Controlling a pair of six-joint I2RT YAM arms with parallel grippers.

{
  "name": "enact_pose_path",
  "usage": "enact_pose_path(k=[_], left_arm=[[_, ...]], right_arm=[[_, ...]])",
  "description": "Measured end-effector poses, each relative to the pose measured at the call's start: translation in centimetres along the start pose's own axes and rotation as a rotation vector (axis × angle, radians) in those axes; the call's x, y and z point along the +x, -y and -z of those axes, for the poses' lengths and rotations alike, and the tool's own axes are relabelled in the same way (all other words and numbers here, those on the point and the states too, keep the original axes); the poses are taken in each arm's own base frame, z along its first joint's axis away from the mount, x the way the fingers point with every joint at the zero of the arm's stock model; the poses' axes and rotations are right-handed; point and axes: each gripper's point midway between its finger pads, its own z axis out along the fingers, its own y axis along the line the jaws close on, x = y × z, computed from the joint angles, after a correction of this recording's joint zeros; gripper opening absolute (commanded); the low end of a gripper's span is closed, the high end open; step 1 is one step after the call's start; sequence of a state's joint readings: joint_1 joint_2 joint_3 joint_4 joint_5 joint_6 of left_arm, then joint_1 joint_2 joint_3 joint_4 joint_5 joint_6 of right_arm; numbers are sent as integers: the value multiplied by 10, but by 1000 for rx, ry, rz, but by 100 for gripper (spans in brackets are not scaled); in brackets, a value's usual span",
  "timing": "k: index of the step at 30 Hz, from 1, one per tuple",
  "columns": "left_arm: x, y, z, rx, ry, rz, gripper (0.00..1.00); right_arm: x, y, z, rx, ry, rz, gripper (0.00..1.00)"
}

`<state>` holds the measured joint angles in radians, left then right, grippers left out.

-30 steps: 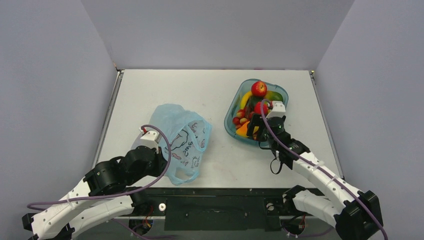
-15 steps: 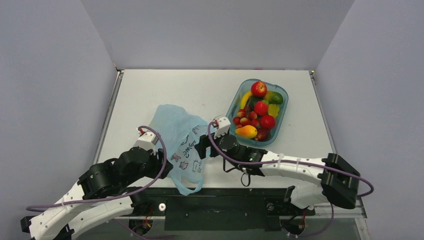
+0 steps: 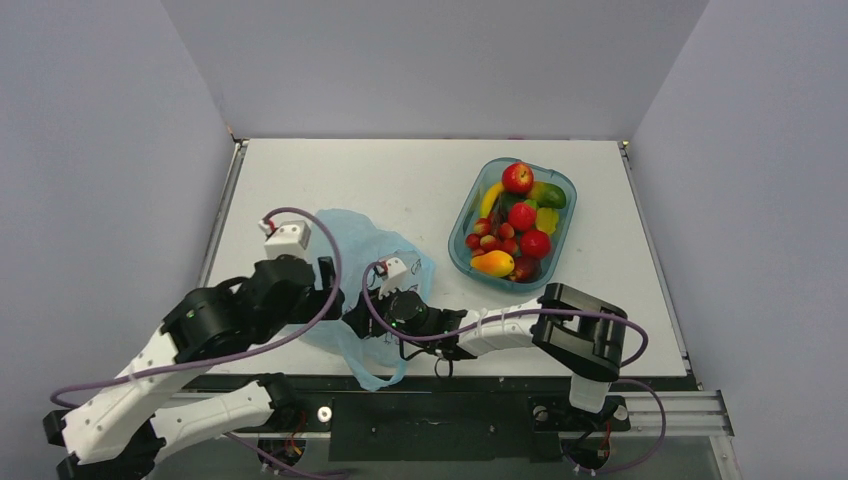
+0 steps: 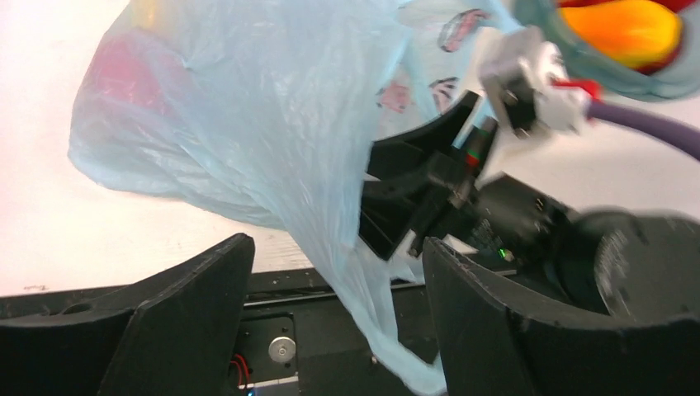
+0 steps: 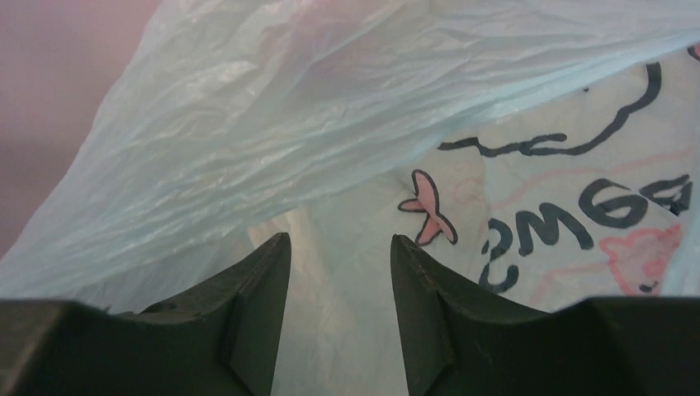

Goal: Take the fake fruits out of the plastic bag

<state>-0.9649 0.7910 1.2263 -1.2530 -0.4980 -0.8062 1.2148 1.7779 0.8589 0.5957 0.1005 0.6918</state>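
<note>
My left pincer [image 4: 334, 247] gapes wide, empty above the light-blue plastic bag [image 3: 345, 235] at the table's [image 3: 400, 180] near left, while my right pincer [image 5: 340, 243], narrowly parted and empty, faces the bag's printed side, left of the fruit-filled tub [image 3: 455, 252].

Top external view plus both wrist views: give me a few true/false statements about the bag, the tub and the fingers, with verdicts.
1. The right gripper is at the plastic bag, its fingers apart. True.
2. The teal tub is empty. False: it holds toy fruits.
3. The left gripper is clamped shut. False: its fingers are spread wide, with nothing between them.
4. A reddish shape shows through the bag in the left wrist view. True.
5. The bag lies right of the tub in the top view. False: it lies left of it.
</note>
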Motion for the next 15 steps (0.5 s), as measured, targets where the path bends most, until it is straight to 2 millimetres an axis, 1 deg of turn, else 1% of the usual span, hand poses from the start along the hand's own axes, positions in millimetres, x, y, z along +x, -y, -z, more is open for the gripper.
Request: enact_pose_path(k=[1, 3, 5, 7, 10, 11, 13, 15], left_arm=[[0, -2, -9, -39, -9, -4, 69], [1, -14, -34, -127, -31, 18, 61], [1, -39, -55, -218, -43, 69, 53], [0, -65, -69, -278, -59, 132, 50], [-12, -95, -86, -329, -63, 226, 48], [-18, -103, -93, -332, -61, 253, 45], [-28, -115, -110, -323, -75, 287, 40], [-35, -128, -130, -312, -106, 319, 38]], right_arm=[[0, 1, -3, 0, 4, -5, 43], [-3, 0, -10, -9, 23, -19, 40], [-6, 3, -16, -6, 37, -35, 38], [-7, 10, -21, 5, 45, -48, 36], [-9, 18, -25, 19, 53, -63, 36], [-9, 20, -26, 24, 56, -69, 35], [-10, 27, -30, 36, 61, -79, 35], [-9, 33, -33, 48, 62, -86, 35]])
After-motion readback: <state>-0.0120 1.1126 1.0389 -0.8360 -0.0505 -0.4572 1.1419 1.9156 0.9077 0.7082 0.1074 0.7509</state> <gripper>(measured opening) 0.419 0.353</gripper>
